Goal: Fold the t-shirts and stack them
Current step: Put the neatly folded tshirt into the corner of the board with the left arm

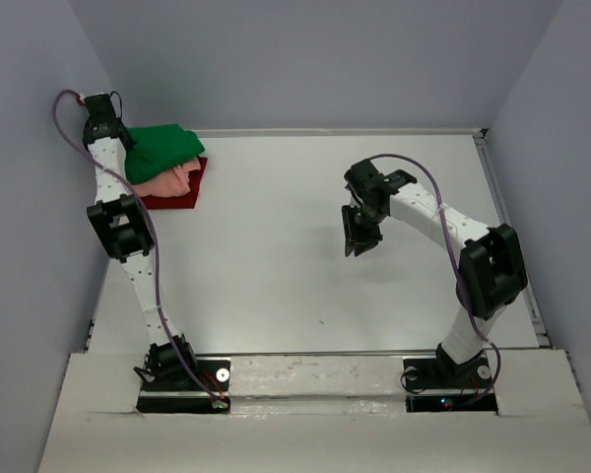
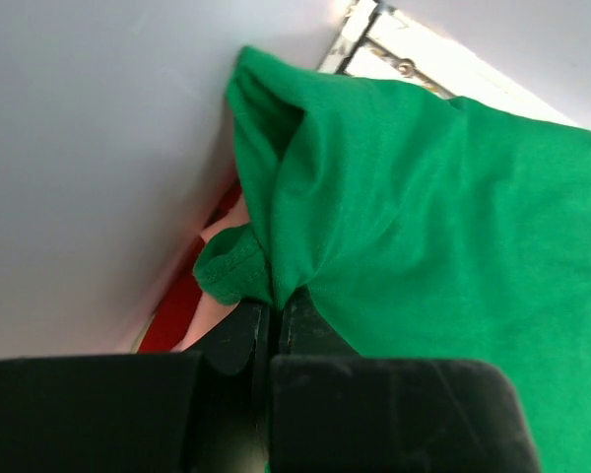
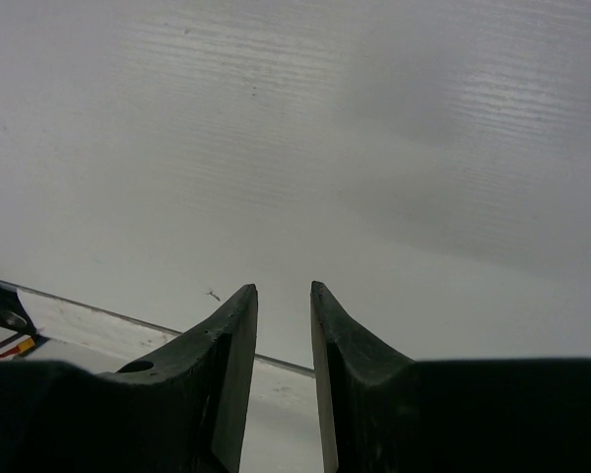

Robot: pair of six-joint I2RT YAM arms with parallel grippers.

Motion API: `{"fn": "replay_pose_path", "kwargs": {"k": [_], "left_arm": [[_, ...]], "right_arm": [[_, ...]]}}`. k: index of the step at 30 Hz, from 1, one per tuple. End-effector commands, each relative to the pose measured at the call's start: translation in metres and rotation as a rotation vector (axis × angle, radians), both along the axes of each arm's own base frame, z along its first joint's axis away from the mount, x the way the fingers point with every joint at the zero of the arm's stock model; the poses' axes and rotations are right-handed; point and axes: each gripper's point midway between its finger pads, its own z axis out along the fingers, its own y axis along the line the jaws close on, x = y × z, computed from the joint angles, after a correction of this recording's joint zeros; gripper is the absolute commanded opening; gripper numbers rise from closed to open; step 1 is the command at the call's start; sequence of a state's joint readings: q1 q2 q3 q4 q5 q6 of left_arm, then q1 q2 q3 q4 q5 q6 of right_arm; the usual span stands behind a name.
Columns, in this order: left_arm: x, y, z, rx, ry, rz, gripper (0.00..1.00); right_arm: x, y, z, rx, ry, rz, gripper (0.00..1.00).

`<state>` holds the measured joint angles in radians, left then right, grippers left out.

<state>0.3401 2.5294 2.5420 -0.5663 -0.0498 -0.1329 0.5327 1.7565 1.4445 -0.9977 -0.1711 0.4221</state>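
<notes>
Left gripper (image 2: pixel 276 307), clamped on the green t-shirt (image 2: pixel 443 227) at upper left, seemingly settles it atop pink t-shirt (image 1: pixel 167 182) and dark red t-shirt (image 1: pixel 174 201); right gripper (image 1: pixel 356 244) hovers empty, half-parted.

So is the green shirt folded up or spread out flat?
Folded. The green shirt is a compact bundle on the pink shirt, its edge pinched by the left fingers.
</notes>
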Motion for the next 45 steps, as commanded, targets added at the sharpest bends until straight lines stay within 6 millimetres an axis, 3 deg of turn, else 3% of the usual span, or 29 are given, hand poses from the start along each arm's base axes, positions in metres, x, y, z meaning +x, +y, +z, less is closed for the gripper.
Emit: {"fn": "replay_pose_path", "kwargs": {"k": [1, 6, 10, 11, 13, 14, 16, 17, 19, 20, 22, 26, 27, 32, 36, 42, 43, 45], "left_arm": [[-0.008, 0.031, 0.018, 0.046, -0.035, 0.083, 0.00], [-0.010, 0.040, 0.025, 0.041, -0.058, 0.098, 0.00], [-0.007, 0.037, 0.019, 0.020, -0.057, 0.085, 0.00], [-0.006, 0.037, 0.018, 0.017, -0.059, 0.085, 0.04], [-0.004, 0.031, 0.019, 0.017, -0.059, 0.074, 0.17], [-0.003, 0.029, 0.023, 0.019, -0.068, 0.072, 0.31], [-0.002, 0.026, 0.029, 0.023, -0.076, 0.070, 0.47], [-0.002, 0.021, 0.037, 0.025, -0.086, 0.067, 0.63], [-0.003, 0.013, 0.047, 0.024, -0.098, 0.057, 0.80], [-0.004, 0.006, 0.065, 0.029, -0.124, 0.052, 0.94], [-0.006, -0.004, 0.079, 0.040, -0.142, 0.046, 0.99], [-0.018, -0.024, 0.139, 0.059, -0.232, 0.036, 0.99], [-0.028, -0.029, 0.162, 0.066, -0.268, 0.038, 0.99], [-0.070, -0.051, 0.236, 0.102, -0.379, 0.052, 0.99], [-0.092, -0.085, 0.264, 0.114, -0.415, 0.047, 0.99], [-0.102, -0.134, 0.186, -0.081, -0.311, -0.062, 0.98], [-0.104, -0.140, 0.156, -0.122, -0.266, -0.076, 0.97], [-0.108, -0.165, 0.125, -0.220, -0.245, -0.142, 0.86]], "right_arm": [[0.000, 0.002, 0.018, 0.014, -0.040, 0.010, 0.34], [0.003, 0.002, 0.019, 0.006, -0.046, 0.015, 0.34], [0.002, 0.004, 0.017, 0.013, -0.036, 0.021, 0.34], [0.002, 0.004, 0.017, 0.015, -0.040, 0.021, 0.34], [0.001, 0.004, 0.015, 0.014, -0.034, 0.020, 0.34], [0.000, 0.004, 0.013, 0.016, -0.030, 0.019, 0.34], [0.000, 0.003, 0.011, 0.013, -0.029, 0.016, 0.34], [0.000, 0.004, 0.010, 0.019, -0.029, 0.017, 0.34], [-0.001, 0.004, 0.008, 0.016, -0.026, 0.011, 0.34], [-0.001, 0.005, 0.008, 0.026, -0.029, 0.013, 0.34], [-0.001, 0.006, 0.006, 0.036, -0.033, 0.010, 0.34], [-0.002, 0.007, 0.005, 0.052, -0.045, 0.011, 0.34], [-0.002, 0.007, 0.006, 0.054, -0.050, 0.012, 0.34], [-0.004, 0.009, 0.009, 0.079, -0.063, 0.022, 0.34], [-0.008, 0.010, 0.015, 0.086, -0.080, 0.027, 0.34], [-0.021, -0.001, 0.025, 0.086, -0.106, 0.014, 0.34], [-0.024, -0.003, 0.025, 0.085, -0.103, 0.012, 0.34], [-0.029, -0.008, 0.026, 0.073, -0.099, 0.006, 0.34]]}}
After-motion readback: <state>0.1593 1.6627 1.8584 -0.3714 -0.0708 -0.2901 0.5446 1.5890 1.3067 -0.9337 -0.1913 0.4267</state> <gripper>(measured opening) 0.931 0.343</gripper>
